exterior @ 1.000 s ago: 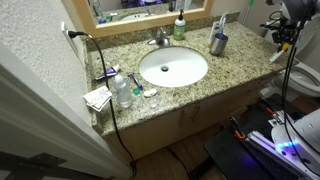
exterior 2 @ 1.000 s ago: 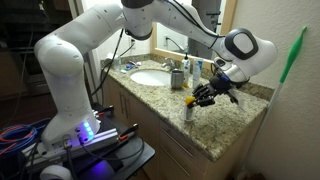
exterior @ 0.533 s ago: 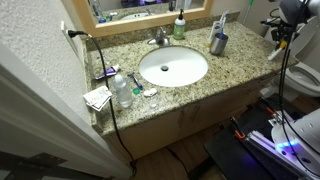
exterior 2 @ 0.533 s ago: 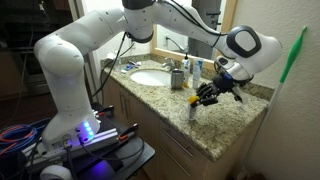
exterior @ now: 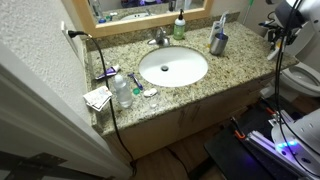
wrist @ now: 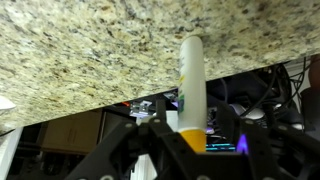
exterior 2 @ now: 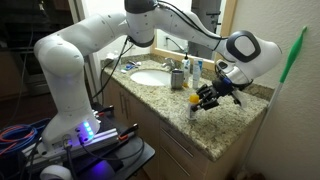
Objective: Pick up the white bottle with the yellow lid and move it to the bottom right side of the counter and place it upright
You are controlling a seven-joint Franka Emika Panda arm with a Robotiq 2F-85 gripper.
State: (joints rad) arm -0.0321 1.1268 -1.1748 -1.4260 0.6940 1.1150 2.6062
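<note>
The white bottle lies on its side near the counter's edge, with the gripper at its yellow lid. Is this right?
No. The white bottle stands upright, not on its side, as shown in an exterior view. The rest holds: it is near the edge of the counter, with the gripper at its yellow lid.

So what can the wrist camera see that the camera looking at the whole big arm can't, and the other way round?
Only the wrist view: a close-up from the hand, with its dark fingers spread either side of the bottle, and the counter speckles seen big.
Only the exterior view: the whole white arm, the sink, and that the bottle stands upright near the counter's front edge.
Both: the bottle, the counter and the hand.
</note>
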